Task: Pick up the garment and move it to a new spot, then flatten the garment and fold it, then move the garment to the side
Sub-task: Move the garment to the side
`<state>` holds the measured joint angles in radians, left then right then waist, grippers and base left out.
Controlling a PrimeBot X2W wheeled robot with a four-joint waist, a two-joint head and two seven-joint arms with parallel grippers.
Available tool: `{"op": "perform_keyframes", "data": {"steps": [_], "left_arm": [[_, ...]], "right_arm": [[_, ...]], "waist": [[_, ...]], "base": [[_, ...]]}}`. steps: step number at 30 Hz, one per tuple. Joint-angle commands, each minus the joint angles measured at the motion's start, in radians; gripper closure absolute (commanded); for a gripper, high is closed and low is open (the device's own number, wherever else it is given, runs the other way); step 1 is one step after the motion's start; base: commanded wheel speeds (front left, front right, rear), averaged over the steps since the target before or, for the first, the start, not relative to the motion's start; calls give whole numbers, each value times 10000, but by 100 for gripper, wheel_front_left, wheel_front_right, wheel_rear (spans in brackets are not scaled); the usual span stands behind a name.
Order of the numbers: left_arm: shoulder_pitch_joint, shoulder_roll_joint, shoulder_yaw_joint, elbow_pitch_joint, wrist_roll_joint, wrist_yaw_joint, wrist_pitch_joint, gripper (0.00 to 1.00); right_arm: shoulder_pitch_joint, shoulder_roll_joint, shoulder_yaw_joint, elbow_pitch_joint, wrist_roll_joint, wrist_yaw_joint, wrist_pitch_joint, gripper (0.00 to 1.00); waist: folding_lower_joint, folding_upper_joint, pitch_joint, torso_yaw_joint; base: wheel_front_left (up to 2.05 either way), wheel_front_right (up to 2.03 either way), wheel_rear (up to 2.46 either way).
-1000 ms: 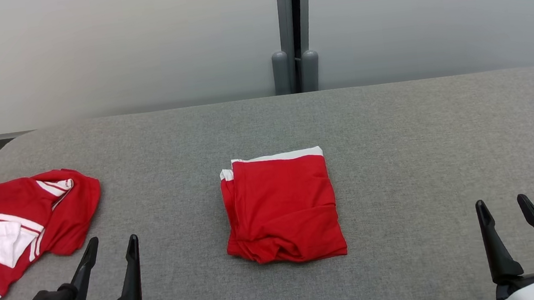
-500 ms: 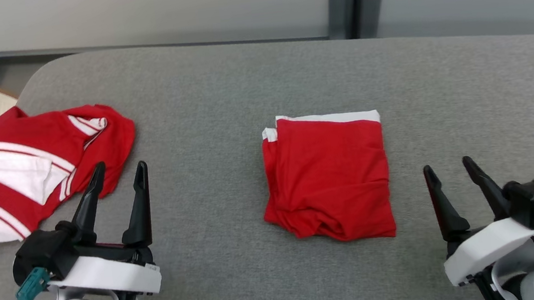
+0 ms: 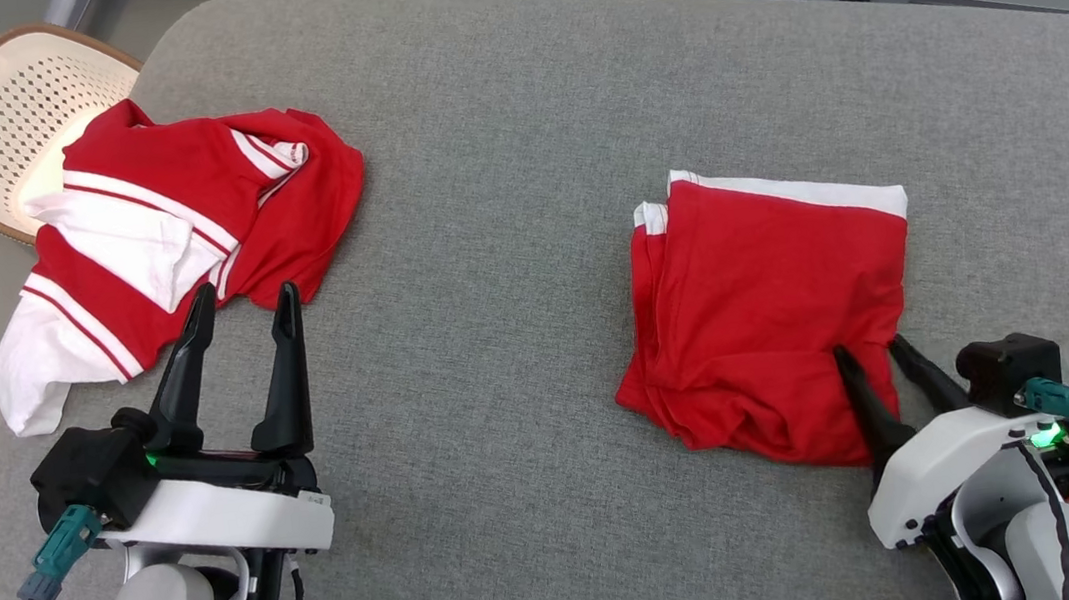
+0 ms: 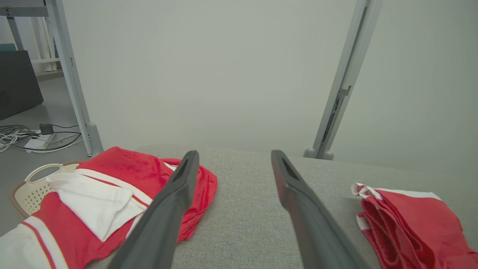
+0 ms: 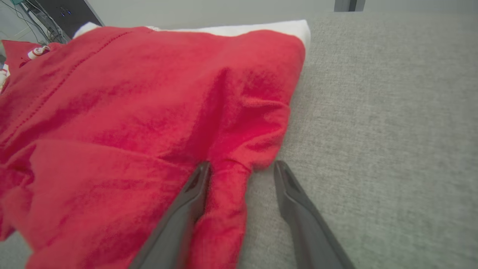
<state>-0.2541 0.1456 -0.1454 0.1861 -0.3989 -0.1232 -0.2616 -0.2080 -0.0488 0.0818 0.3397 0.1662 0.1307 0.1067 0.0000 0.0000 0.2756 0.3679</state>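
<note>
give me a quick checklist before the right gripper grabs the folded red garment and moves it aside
1. Folded garment lying folded on the table: ok.
2. Right gripper at its near right corner, a fabric ridge between the jaws: ok.
3. Jaws closed on that fabric: not ok, they stand apart.
4. Every layer caught between them: cannot tell.
5. Left gripper open, holding nothing: ok.
6. Bare table right of the garment for set-down: ok.
</note>
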Motion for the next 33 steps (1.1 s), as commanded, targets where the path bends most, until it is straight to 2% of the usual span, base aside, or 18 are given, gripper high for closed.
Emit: {"op": "perform_keyframes", "data": {"steps": [1, 2, 9, 16, 23, 28, 33], "left_arm": [[-87, 3, 84, 0, 67, -49, -40, 0], [-83, -14, 117, -9, 103, -61, -39, 0], [-85, 32, 301, -79, 281, -90, -40, 0], [179, 358, 180, -551, 372, -79, -39, 0], [310, 835, -222, -1173, 228, -81, -29, 0], [312, 1158, -474, -1554, 175, -82, -27, 0], [124, 1470, -685, -2061, 97, -83, 111, 0]], "right_arm": [[4, -27, 31, 176, -14, -2, 151, 95], [-5, -25, 43, 217, 18, -3, 229, 100], [-300, -64, 59, -342, -768, -13, 610, 100], [124, -38, 331, -1600, -1545, -10, 1159, 100], [830, -28, 343, -2641, -1731, -10, 1552, 100], [907, -24, 479, -2734, -1629, -10, 1605, 100], [214, -214, 621, -2370, -1347, -11, 1587, 100]], "waist": [[0, 0, 13, -20], [0, 0, 23, -37], [0, 0, 80, -579], [0, 0, 148, -2053], [0, 0, 321, -3697], [0, 0, 532, -4503], [0, 0, 1054, -4989]], "base": [[0, 0, 0], [0, 0, 0], [0, 0, 0], [0, 0, 0], [0, 0, 0], [0, 0, 0], [0, 0, 0]]}}
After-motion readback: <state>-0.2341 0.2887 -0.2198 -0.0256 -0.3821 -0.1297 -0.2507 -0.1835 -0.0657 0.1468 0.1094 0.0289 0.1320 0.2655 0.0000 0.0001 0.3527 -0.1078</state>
